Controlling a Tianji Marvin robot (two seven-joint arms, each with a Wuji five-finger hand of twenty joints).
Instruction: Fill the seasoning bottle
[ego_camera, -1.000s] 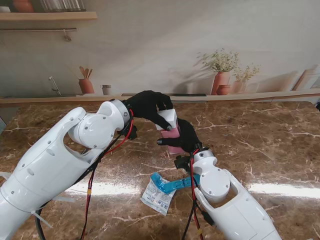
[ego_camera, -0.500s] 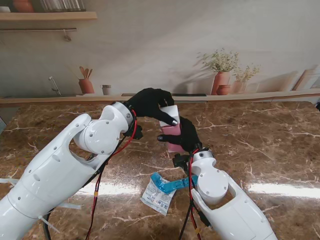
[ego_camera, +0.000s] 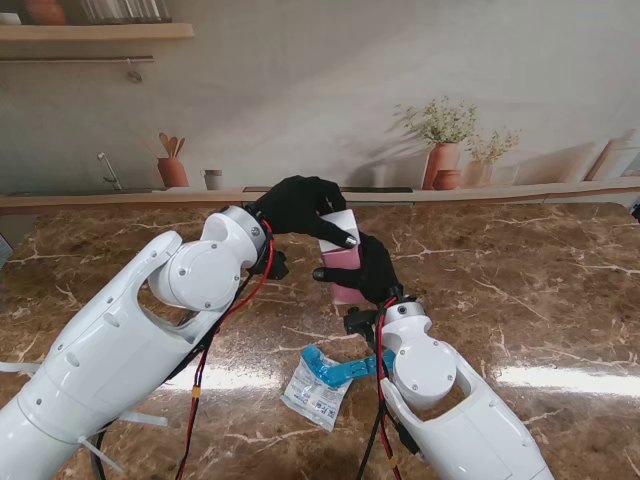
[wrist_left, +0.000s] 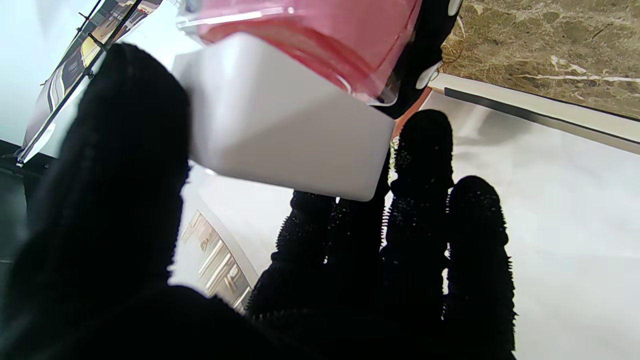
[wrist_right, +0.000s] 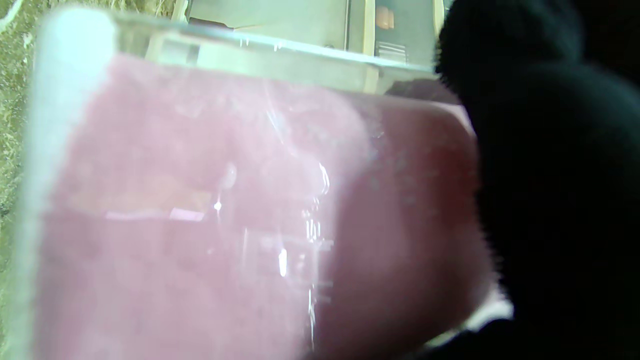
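R hand (ego_camera: 372, 270) wrapped round the bottle (ego_camera: 344, 262), clear body w/ pink fill, held up off the table (ego_camera: 560, 290) about mid-scene. R wrist cam: bottle wall (wrist_right: 200, 225) fills nearly the whole view, pink inside, glove dark at one side; fill level not readable there. Hand itself blurred, but grip on the body is plain from stand view.

L hand (ego_camera: 300, 208) closed on the white lid (ego_camera: 340, 228), sitting on top of the bottle, just farther from me than R hand. L wrist cam: lid (wrist_left: 280, 130) is a white blocky cap, thumb on one face, fingers (wrist_left: 425, 165) curled by the opposite edge; pink bottle (wrist_left: 320, 30) right against the lid. Can't tell if lid is fully seated or partly lifted.

Vs 0.5 s ago: almost no change. Hands, lid, bottle same spot. L forearm a touch shifted toward me/left, elbow joint slightly lower in view. Vs 1.0 s ago: L hand had lid lower & more forward over the bottle; now lid sits higher, L wrist moved right, closer over R hand.

Sachet (ego_camera: 316, 393), white w/ blue torn strip, flat on table nearer to me than R hand, beside R forearm. Not touched by either hand. Same place in all three stand frames.
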